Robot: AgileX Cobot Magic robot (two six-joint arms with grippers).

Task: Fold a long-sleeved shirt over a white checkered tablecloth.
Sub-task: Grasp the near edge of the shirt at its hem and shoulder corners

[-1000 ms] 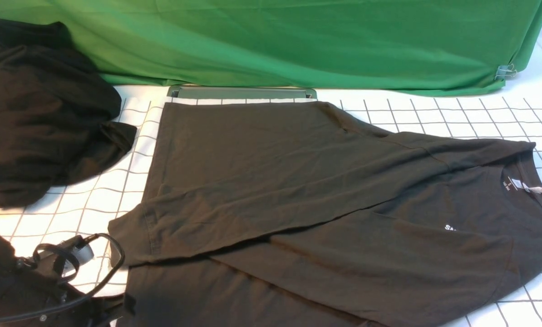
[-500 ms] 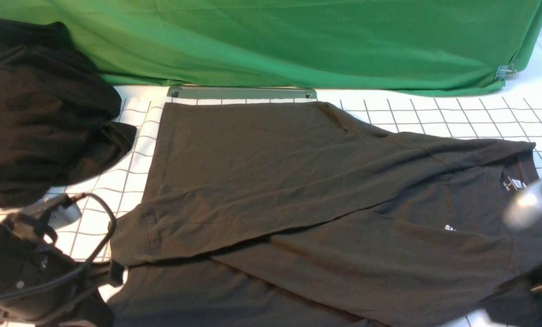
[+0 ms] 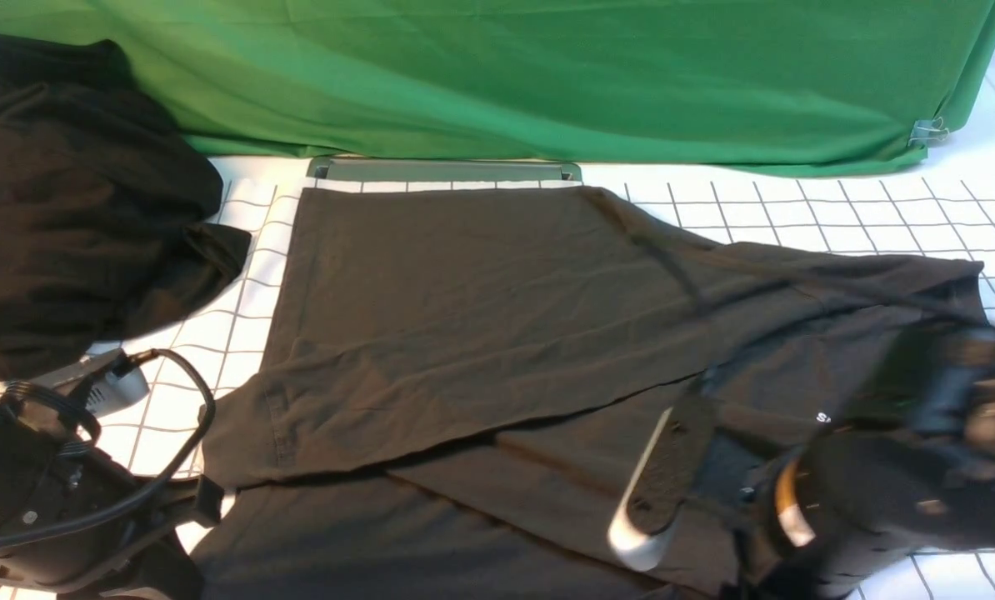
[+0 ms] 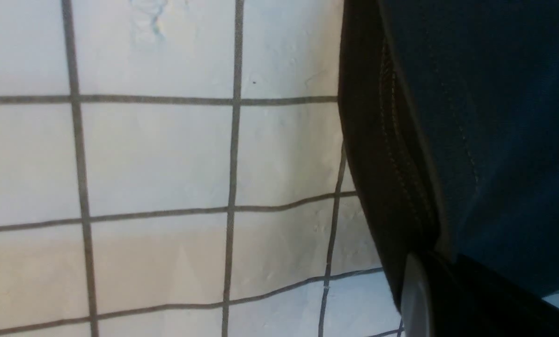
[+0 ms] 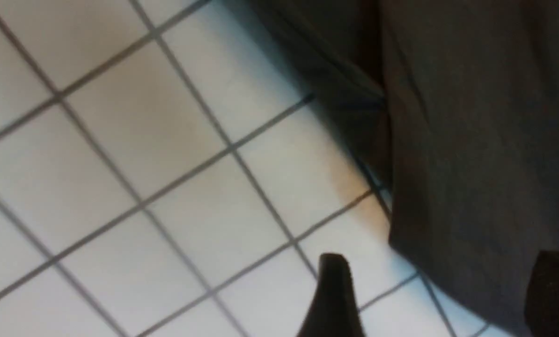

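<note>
The long-sleeved shirt (image 3: 481,317) is lying partly folded on the white checkered tablecloth (image 3: 797,208). The right pincer (image 5: 441,281) is standing open astride the shirt's edge, probably to grasp it. The left pincer (image 3: 204,502) is sitting at the hem corner; I cannot tell whether it is gripping.

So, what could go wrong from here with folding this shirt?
The right gripper is open astride the edge of the long-sleeved shirt, close above the white checkered tablecloth; closing might pinch the tablecloth too. The sleeve lies folded loosely across the shirt; lifting an edge could slide it off.
</note>
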